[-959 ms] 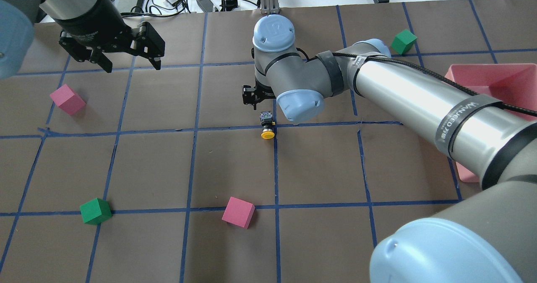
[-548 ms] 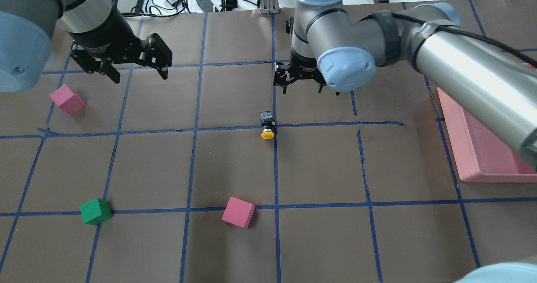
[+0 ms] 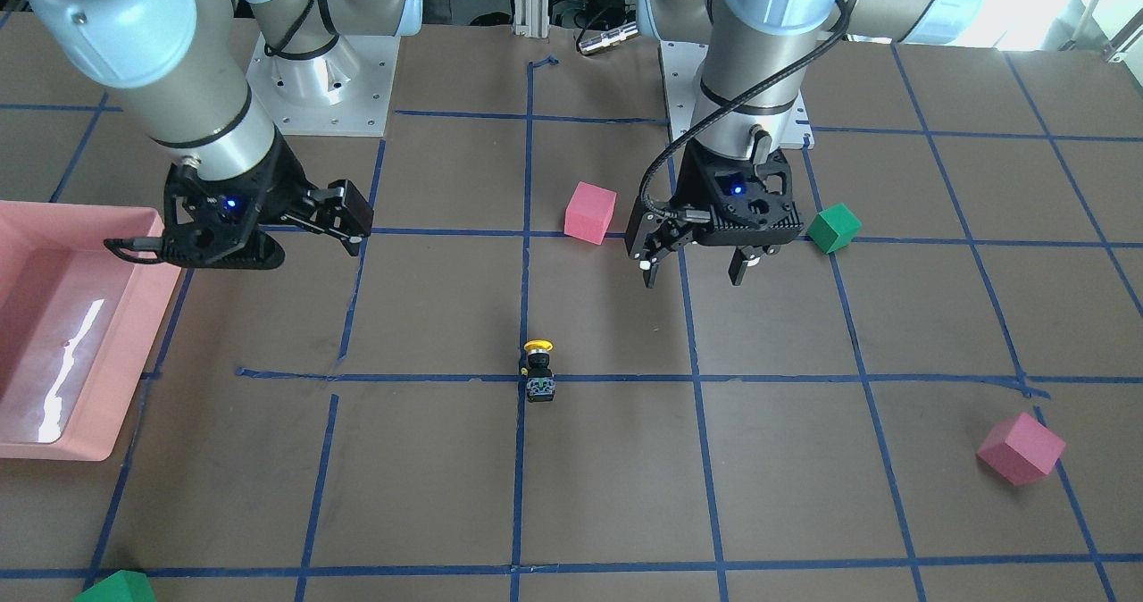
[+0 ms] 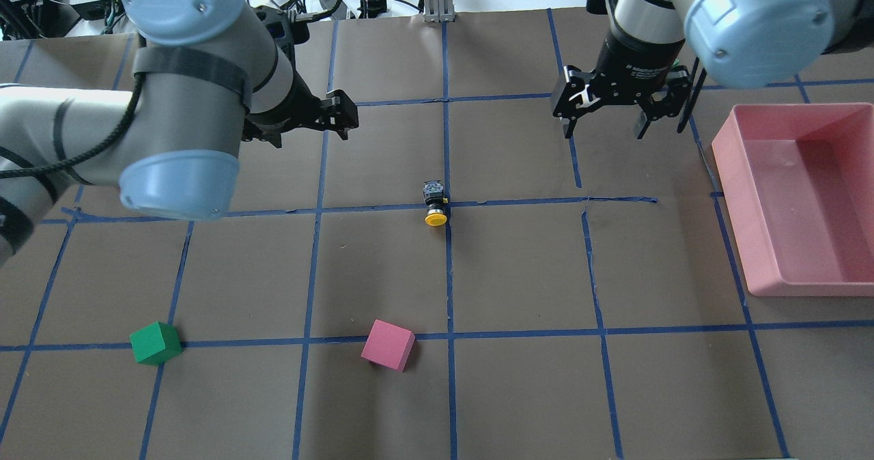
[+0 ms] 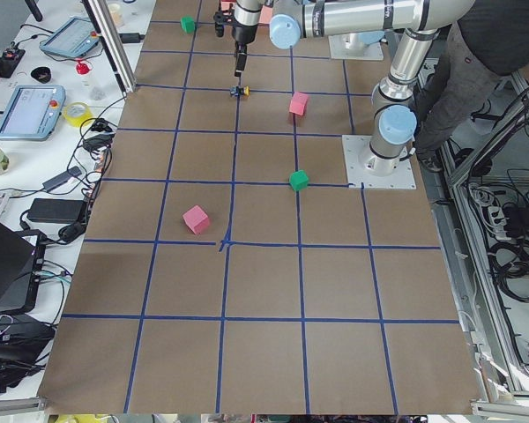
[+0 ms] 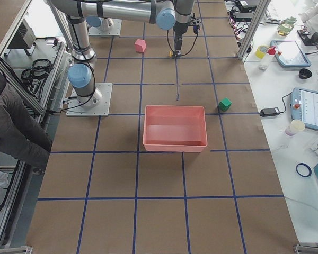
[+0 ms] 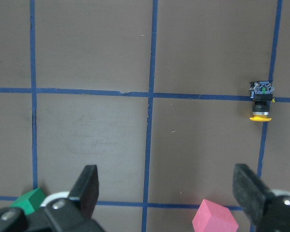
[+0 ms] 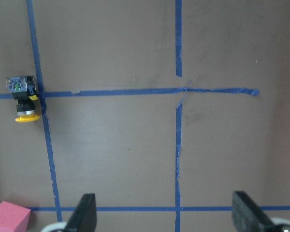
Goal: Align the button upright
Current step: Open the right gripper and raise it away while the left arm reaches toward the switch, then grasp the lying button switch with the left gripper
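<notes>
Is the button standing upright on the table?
No, the button lies on its side on the table, with its yellow cap pointing toward the robot's side.

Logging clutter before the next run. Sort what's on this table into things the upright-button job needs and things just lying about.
Job: button, on its side; left gripper and right gripper, both open.
Lying about: pink cube, second pink cube, green cube, second green cube, pink tray.
</notes>
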